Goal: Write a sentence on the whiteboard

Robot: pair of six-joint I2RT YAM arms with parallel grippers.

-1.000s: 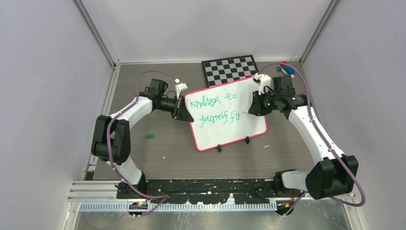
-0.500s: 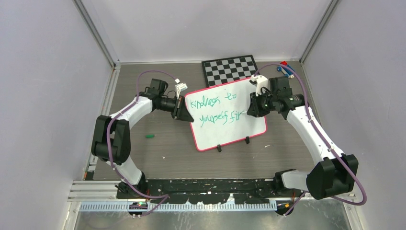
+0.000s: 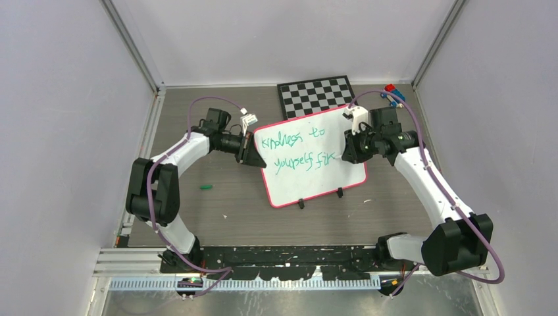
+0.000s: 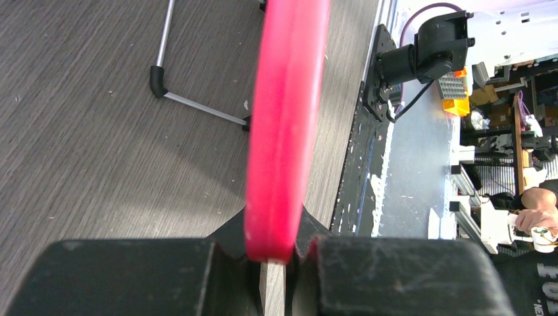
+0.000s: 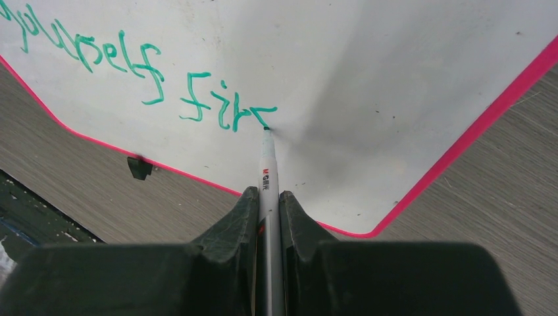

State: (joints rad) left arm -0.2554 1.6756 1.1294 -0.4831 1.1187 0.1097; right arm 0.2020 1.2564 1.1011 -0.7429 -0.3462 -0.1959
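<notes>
We see the table (image 3: 217,217) under both claws. The whiteboard (image 3: 316,183) sits tilted betw. them. A chequered board (image 3: 316,94) lies flat beyond it, behind the right claw (image 3: 345,151). The left claw (image 3: 251,157) is clamped tight on the whiteboard's pink-red left edge (frame pinched right betw. its fingers in the wrist view). The right claw is closed on a pen (image 5: 267,172), tip touching the whiteboard just ahead of it. The green writing (image 3: 289,140) reads "kindness to / yourself fir" and ends at the tip. A small green piece (image 3: 206,187) lies on the table, nearer the arm bases than the left claw.
</notes>
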